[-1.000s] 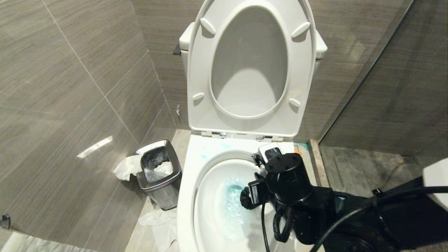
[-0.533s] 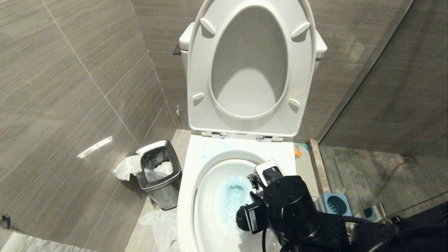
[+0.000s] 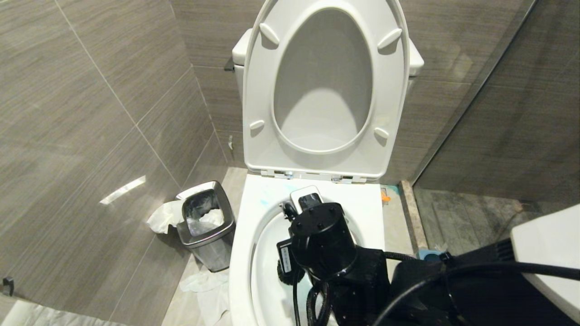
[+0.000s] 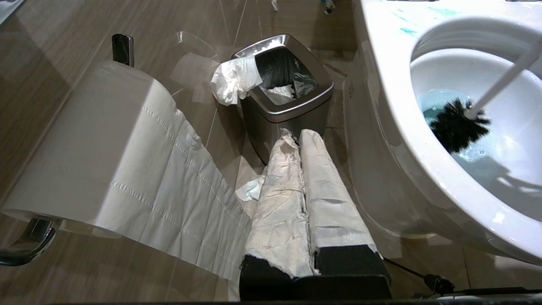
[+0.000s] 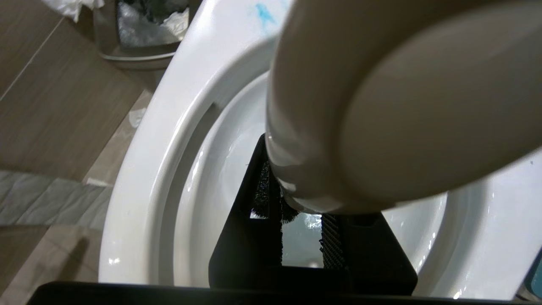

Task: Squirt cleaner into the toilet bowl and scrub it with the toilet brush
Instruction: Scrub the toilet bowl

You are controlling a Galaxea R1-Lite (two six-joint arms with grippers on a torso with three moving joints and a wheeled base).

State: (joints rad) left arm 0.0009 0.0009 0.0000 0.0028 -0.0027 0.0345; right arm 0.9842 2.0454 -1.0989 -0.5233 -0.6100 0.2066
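Toilet bowl (image 4: 381,127) already holds blue-tinted cleaner (image 4: 432,108), smears on rim: squirting done. Scrubbing under way, right gripper (image 5: 302,237) pinching brush (image 4: 459,125) handle, bristles low in the bowl. Left gripper (image 4: 302,140) pressed together, idle near bin (image 4: 292,106).

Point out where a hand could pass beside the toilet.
Free: bare floor right of the bowl, toward the glass wall. Crowded: the left side, with the bin, strewn paper and the hanging roll.
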